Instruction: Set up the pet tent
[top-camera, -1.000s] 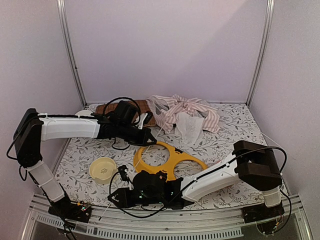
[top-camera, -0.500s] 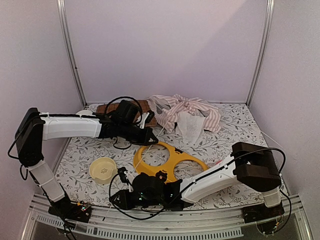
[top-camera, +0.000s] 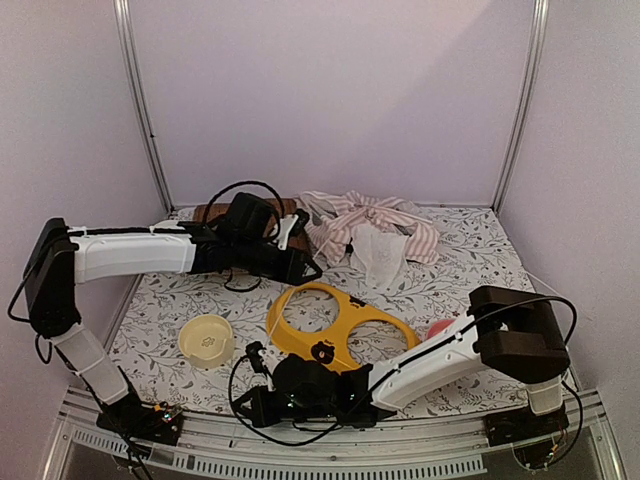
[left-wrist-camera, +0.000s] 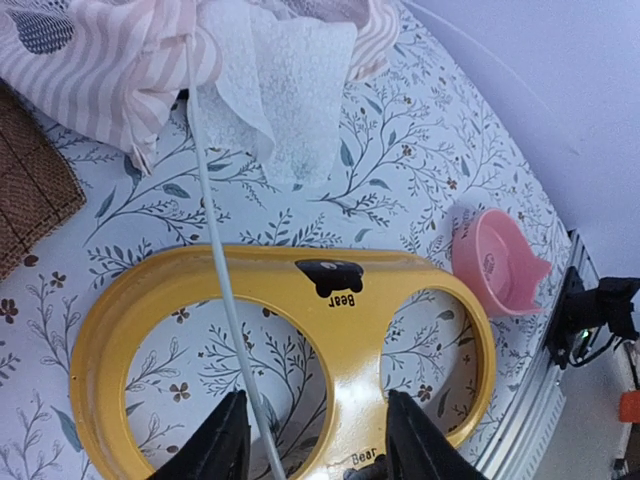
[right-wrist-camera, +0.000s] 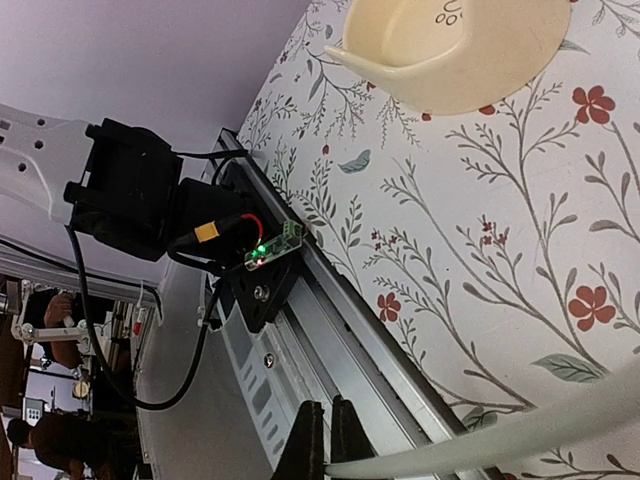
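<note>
We see a pink-and-white striped tent (top-camera: 370, 222) with white lace (top-camera: 380, 255), a brown quilted mat (left-wrist-camera: 30, 190), a yellow stand (left-wrist-camera: 345, 340), a cream bowl (top-camera: 206, 340), a pink bowl (left-wrist-camera: 495, 262) and a white tabletop (top-camera: 480, 255) patterned with grey leaves and red flowers.

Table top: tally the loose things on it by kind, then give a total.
Bowls: 2 (cream bowl, pink bowl)
Yellow bowl stand: 1
Pet tent: 1
Brown mat: 1
White dish: 1
Total: 6

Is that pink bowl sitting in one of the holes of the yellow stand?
No, the pink bowl lies on the flowered cloth beside the end of the yellow stand, outside both holes.
</note>
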